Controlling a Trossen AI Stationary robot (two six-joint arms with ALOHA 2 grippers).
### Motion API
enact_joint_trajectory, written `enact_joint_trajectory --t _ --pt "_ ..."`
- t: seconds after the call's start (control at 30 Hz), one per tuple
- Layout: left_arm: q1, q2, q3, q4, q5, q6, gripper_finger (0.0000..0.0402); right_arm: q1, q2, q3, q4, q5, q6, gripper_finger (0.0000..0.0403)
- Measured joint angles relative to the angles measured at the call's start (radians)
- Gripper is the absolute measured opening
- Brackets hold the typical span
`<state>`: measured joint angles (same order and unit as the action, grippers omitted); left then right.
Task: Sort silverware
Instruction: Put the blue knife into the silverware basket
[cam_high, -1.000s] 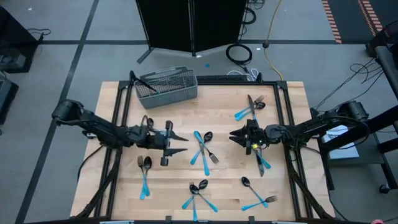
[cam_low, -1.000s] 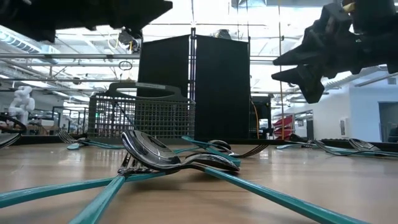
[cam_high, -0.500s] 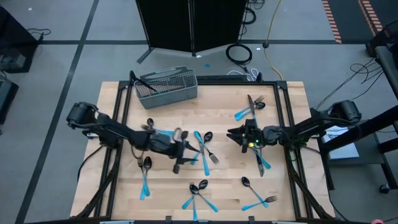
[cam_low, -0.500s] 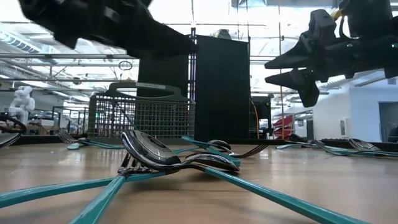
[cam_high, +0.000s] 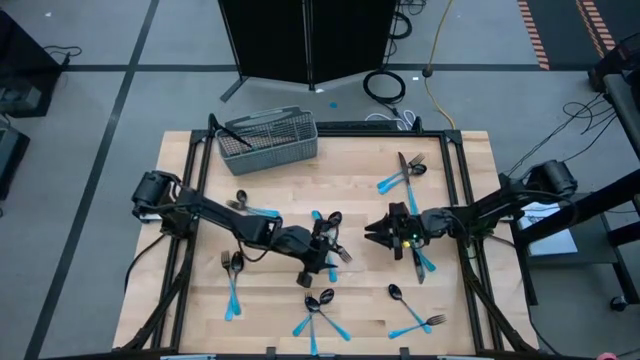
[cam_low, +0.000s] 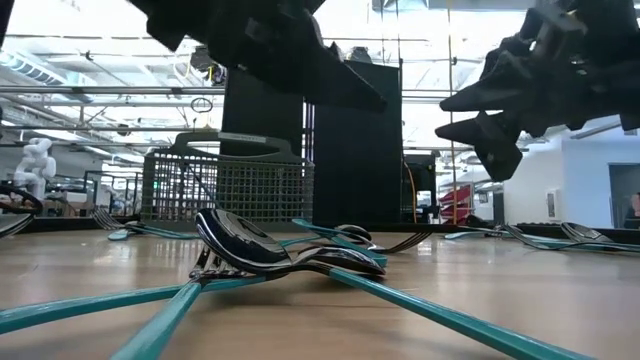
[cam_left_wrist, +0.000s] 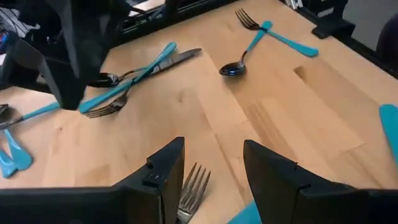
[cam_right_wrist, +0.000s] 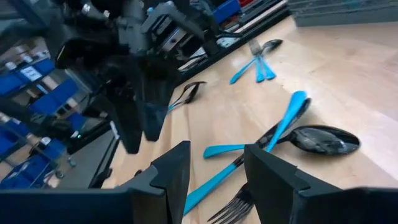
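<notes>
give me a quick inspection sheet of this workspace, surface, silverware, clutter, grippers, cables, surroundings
surface: light wooden table top with a dark frame round it.
job's things: blue-handled silverware lies in small crossed piles across the table; none seen in the grey wire-mesh basket at the far left corner.
clutter: nothing seen.
grippers: left gripper open and empty, above the centre pile. right gripper open and empty, just right of centre, facing the left one.
cables: coiled black cable and a yellow cable on the floor behind the table.
surroundings: black cabinet behind the table, grey floor; no person seen.
</notes>
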<state>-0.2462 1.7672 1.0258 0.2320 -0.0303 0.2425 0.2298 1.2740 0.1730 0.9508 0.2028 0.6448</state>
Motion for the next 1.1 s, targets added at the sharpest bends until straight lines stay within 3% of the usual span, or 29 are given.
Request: enact_joint_trajectory --t 0.3,0.47,0.53,0.6,0.7,0.83,0.9,1.0,1.1 --pt "0.032 -0.012 0.07 0.015 0.002 0.017 0.016 0.008 -0.015 0.0 -0.015 -0.026 0.022 0.0144" --pt "0.043 -0.126 0.047 -0.024 -0.025 0.029 0.016 -0.025 -0.1 0.0 -0.041 -0.072 0.025 0.0144" --pt "0.043 -0.178 0.019 -0.021 -0.074 0.028 0.016 -0.042 -0.156 0.012 -0.13 -0.076 0.025 0.0144" --pt "0.043 -0.238 -0.032 -0.036 -0.127 0.029 0.016 -0.066 -0.214 0.055 -0.295 -0.075 0.024 0.0144" --pt "0.043 -0.326 -0.119 0.011 -0.184 0.026 0.016 -0.111 -0.288 0.182 -0.705 -0.071 0.024 0.0144" --pt "0.047 -0.409 -0.265 0.234 -0.197 0.039 0.016 -0.16 -0.286 0.437 -1.302 -0.01 0.071 0.0144" --pt "0.052 -0.429 -0.328 0.357 -0.195 0.063 0.016 -0.173 -0.249 0.547 -1.521 -0.004 0.132 0.0144" --pt "0.059 -0.454 -0.395 0.465 -0.187 0.078 0.016 -0.176 -0.187 0.652 -1.76 -0.027 0.256 0.0144" --pt "0.068 -0.454 -0.403 0.463 -0.183 0.078 0.016 -0.165 -0.122 0.671 -1.9 -0.04 0.387 0.0144"
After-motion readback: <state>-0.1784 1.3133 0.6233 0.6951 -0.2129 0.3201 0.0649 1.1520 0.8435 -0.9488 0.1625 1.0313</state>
